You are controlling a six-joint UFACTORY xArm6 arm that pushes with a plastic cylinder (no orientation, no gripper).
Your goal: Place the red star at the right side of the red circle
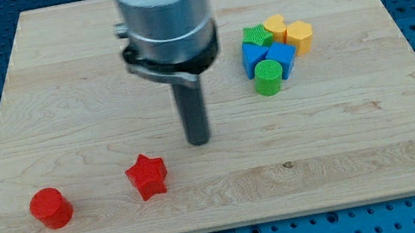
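My tip is resting on the tabletop, up and to the view's right of the red star, close by but apart from it. There is no gripper on this arm, so nothing is being clasped or released; the rod is only pushing.

The star is lying near the view's bottom, left of centre. The red circle is sitting further to the view's left, slightly lower, with a clear gap between the two. So the star is already lying on the circle's right, though it is not sitting close against it.

I am judging the step in hand as the closing nudge, or the check before it. If the star is to be brought nearer, the next move is calling for my tip to go round to the star's right edge and push toward the view's left and a touch downward. A push from where the tip is now would be sending the star down and left, toward the board's bottom edge, so it needs realigning first. The push should be stopping short of knocking the circle.

A cluster of blue, green and yellow blocks is sitting well apart at the view's upper right, out of the way.
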